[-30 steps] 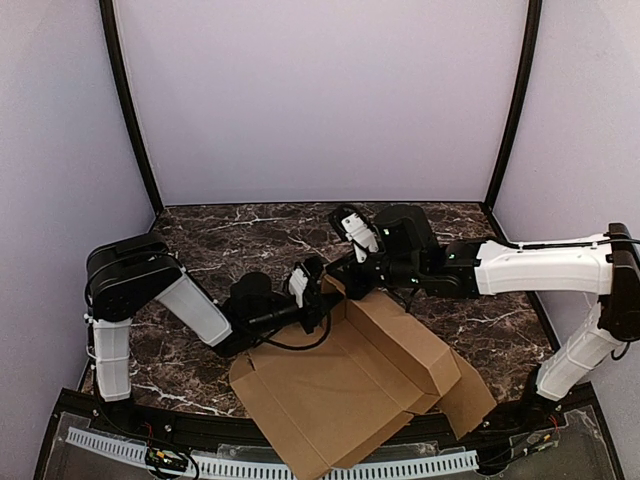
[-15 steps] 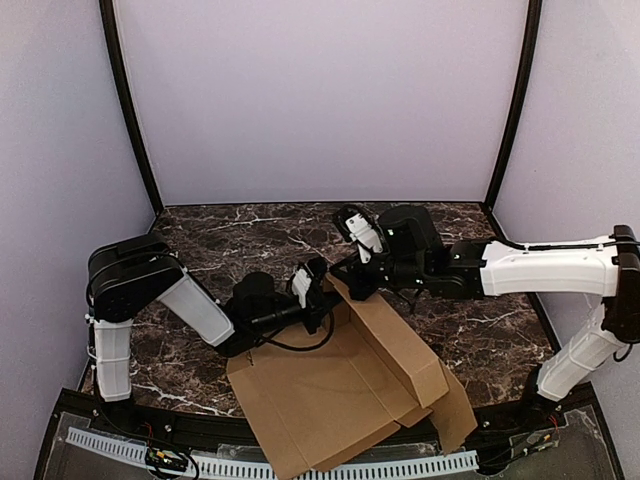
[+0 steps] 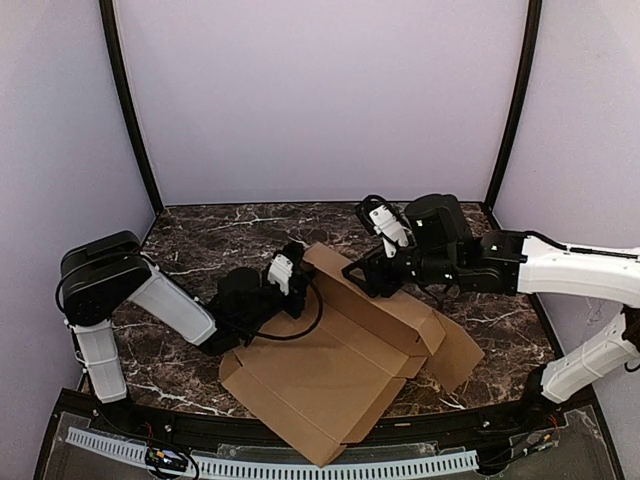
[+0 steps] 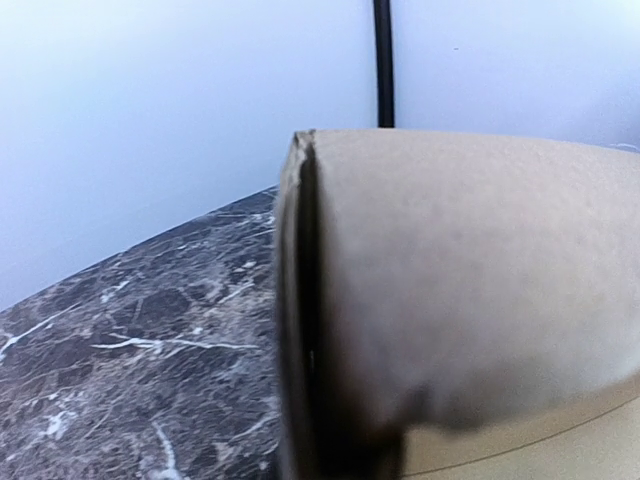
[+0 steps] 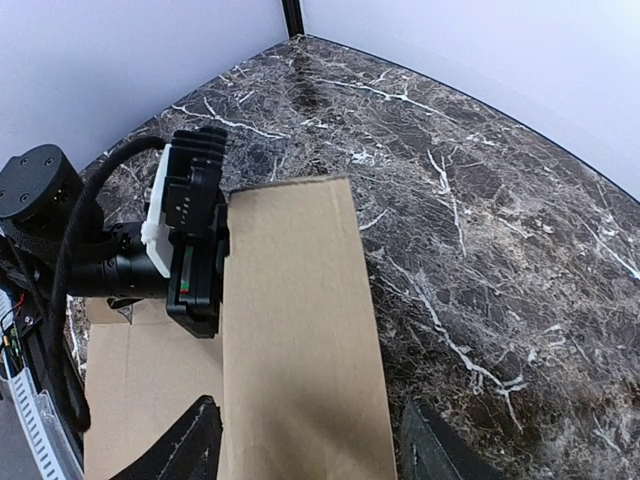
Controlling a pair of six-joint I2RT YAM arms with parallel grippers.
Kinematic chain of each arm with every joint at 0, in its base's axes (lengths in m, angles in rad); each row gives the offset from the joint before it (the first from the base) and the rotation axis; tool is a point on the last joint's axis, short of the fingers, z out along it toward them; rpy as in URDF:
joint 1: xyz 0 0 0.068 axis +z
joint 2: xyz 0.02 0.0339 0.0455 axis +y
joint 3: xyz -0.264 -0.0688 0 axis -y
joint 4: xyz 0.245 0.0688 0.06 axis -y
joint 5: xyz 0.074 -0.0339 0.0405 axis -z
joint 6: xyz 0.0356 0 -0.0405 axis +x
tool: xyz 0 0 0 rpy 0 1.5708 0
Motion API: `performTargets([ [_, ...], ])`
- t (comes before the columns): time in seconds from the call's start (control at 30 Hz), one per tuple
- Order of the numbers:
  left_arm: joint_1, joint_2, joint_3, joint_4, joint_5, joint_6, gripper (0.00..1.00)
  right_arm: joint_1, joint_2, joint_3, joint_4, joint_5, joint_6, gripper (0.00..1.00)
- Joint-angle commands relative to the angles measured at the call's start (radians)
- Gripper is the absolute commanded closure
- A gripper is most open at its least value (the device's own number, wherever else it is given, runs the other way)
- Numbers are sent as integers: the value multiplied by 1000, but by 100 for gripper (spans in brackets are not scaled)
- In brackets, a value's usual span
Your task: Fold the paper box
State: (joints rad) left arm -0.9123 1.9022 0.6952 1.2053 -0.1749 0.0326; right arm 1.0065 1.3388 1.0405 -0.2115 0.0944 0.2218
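Note:
The paper box (image 3: pixel 330 385) is a brown cardboard sheet lying on the marble near the front, with one long wall (image 3: pixel 385 305) folded up and over. My left gripper (image 3: pixel 292 278) is shut on the far-left end of that wall. In the left wrist view the cardboard (image 4: pixel 470 280) fills the right side, its edge running down the middle, and the fingers themselves are hidden. My right gripper (image 3: pixel 362 278) hovers over the same wall, open. In the right wrist view its two fingers straddle the cardboard strip (image 5: pixel 300 330), and the left gripper (image 5: pixel 190 250) sits at the strip's left edge.
The dark marble table (image 3: pixel 220 240) is boxed in by lilac walls with black posts (image 3: pixel 130 110) at the back corners. A white perforated rail (image 3: pixel 110 445) runs along the near edge. Black cables (image 5: pixel 80 230) trail from the left wrist.
My right gripper has opened, let go of the folded wall and drawn back to the right. My left gripper has shut on the wall's end and pulled left, shifting the sheet with it.

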Motion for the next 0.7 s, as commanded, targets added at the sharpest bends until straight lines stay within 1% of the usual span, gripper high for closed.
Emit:
performTargets([
  [0.0,5,-97,-43,-63,-216,8,99,6,-72,-14,-84,52,9,38],
  [0.1,4,-129,-79,-68,-312,-12,99,6,-107,-12,-127,66,19,36],
  [0.23,4,-143,-114,-48,-384,-55,99,6,-124,24,-221,104,51,35],
  [0.37,3,-154,-120,-132,-462,-133,99,6,-115,80,-320,127,96,35],
  [0.5,3,-173,-141,-175,-535,-223,99,5,-113,83,-331,139,120,35],
  [0.57,2,-181,-143,-200,-560,-240,99,-6,-100,88,-336,139,131,36],
  [0.67,-1,-197,-165,-181,-573,-248,99,-34,-72,96,-336,124,147,39],
])
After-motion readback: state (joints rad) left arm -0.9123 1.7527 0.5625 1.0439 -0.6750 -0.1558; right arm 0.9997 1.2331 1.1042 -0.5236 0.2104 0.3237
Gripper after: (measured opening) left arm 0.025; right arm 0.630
